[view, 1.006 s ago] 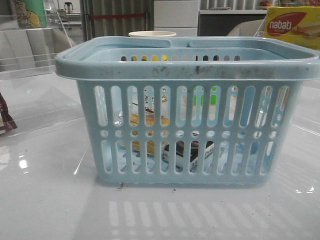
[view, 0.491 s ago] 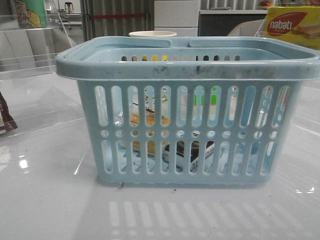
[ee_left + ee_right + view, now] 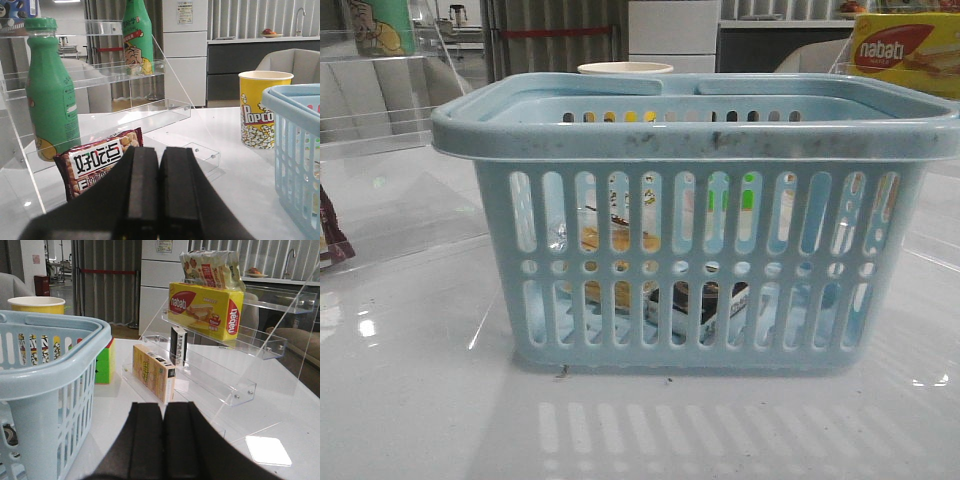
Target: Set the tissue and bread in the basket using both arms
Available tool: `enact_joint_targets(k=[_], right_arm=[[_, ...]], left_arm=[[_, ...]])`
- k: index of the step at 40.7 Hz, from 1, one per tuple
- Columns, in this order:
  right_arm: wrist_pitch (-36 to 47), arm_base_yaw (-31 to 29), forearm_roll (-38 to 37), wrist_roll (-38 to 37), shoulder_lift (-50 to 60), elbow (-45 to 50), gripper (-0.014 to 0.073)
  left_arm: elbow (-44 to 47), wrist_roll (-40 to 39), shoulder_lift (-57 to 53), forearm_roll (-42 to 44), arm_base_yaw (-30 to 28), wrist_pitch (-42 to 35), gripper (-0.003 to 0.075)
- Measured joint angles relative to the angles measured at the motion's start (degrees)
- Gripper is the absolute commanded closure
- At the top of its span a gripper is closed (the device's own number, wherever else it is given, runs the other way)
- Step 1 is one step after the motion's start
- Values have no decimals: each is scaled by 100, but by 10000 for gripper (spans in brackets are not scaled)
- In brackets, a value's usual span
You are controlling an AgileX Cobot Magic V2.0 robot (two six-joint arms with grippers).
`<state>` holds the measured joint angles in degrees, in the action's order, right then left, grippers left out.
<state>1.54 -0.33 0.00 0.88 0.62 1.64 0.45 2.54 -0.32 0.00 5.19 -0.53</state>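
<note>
You read "nabati" in white on red oval: yellow wafer box (image 3: pixel 207 309) on clear acrylic shelf (image 3: pixel 240 347), same box (image 3: pixel 905 52) in front view. "POPCO…" in black on yellow popcorn cup (image 3: pixel 261 110) on counter (image 3: pixel 235 170). Chinese characters "好吃点" on white panel of dark red snack packet (image 3: pixel 97 162). Print on green bottles (image 3: pixel 49 95), shelf packs, tan box: too small for you to read.
</note>
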Motion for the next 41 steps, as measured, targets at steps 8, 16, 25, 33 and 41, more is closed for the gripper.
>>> enact_joint_targets(k=[8,16,25,33,41], right_arm=[[0,36,0,0,0,0,536],[0,58,0,0,0,0,536],[-270,58,0,0,0,0,536],[-581,58,0,0,0,0,536],[-602,58,0,0,0,0,536]], left_arm=[[0,0,0,0,0,0,629],[0,0,0,0,0,0,629],[0,0,0,0,0,0,629],[0,0,0,0,0,0,629],[0,0,0,0,0,0,629]])
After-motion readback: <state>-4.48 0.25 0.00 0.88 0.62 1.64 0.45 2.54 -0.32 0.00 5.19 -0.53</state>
